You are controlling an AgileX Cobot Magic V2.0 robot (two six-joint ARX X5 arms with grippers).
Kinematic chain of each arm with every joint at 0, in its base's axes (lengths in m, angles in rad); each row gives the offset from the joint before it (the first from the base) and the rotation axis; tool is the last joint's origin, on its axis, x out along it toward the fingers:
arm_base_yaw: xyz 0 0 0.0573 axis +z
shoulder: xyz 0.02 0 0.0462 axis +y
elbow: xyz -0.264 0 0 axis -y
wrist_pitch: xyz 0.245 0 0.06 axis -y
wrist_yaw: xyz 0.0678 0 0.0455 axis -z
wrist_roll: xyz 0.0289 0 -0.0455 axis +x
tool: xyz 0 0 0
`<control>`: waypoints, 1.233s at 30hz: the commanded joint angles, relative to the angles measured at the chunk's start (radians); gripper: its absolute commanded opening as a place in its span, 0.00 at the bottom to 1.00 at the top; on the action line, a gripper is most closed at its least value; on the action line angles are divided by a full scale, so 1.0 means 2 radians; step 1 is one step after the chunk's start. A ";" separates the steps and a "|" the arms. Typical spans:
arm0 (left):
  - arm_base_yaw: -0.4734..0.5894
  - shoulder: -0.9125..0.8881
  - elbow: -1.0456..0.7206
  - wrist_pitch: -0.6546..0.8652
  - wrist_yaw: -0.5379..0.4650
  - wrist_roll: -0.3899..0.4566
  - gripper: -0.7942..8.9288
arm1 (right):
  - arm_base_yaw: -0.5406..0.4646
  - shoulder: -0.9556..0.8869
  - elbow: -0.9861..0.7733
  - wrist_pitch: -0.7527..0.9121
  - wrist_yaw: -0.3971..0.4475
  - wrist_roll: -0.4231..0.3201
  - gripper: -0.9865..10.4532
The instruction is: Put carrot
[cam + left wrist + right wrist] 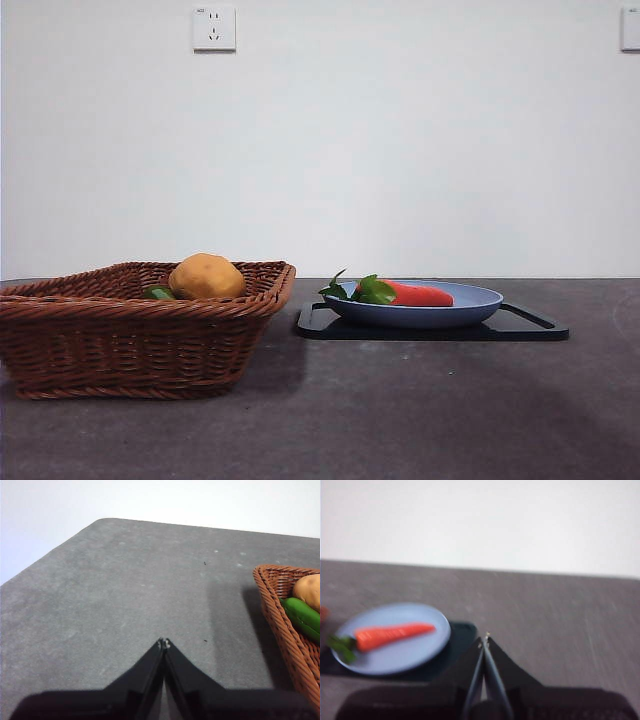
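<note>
Claws first: your right claw (484, 639) has its jaws pressed together with nothing between them, hanging above the table (560, 620) just beside the tray (462, 632), and your left claw (164, 642) is likewise closed and empty over bare table near the basket (280, 615), waiting. Neither shows in the front view. From the right claw, look outward to the plate (415, 652), which sits on the black tray, and on it lies the carrot (392, 634), flat on its side, its leaves (341, 647) over the rim on the basket side and its tip pointing away from them. Judge it a light, stiff plastic toy with a smooth, tapered body, so it may squirt out if you pinch near the thin tip. Take it across the thick middle, jaws square to its length, and leave the floppy leaves alone. The plate is shallow and may slide or tip if you press down, so come in gently. The basket already holds a potato (206, 276) and something green (158, 293).
</note>
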 commanded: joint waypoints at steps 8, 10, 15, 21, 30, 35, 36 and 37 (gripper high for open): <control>0.001 -0.002 -0.004 0.006 0.001 -0.003 0.09 | -0.044 -0.048 -0.121 0.072 -0.014 0.024 0.09; 0.001 -0.002 -0.004 0.006 0.001 -0.003 0.09 | -0.043 -0.055 -0.134 0.076 -0.015 0.024 0.09; 0.001 -0.002 -0.004 0.006 0.001 -0.003 0.09 | -0.042 -0.075 -0.153 0.055 -0.015 0.028 0.09; 0.001 -0.002 -0.004 0.006 0.001 -0.003 0.09 | -0.042 -0.098 -0.153 0.008 -0.020 0.044 0.09; 0.001 -0.002 -0.004 0.006 0.001 -0.003 0.09 | -0.042 -0.104 -0.153 0.020 -0.009 0.054 0.09; 0.001 -0.002 -0.004 0.006 0.001 -0.003 0.09 | -0.042 -0.104 -0.153 0.020 -0.009 0.054 0.09; 0.001 -0.002 -0.004 0.006 0.001 -0.003 0.09 | -0.042 -0.104 -0.153 0.020 -0.009 0.054 0.09; 0.001 -0.002 -0.004 0.006 0.001 -0.003 0.09 | -0.042 -0.104 -0.153 0.020 -0.009 0.054 0.09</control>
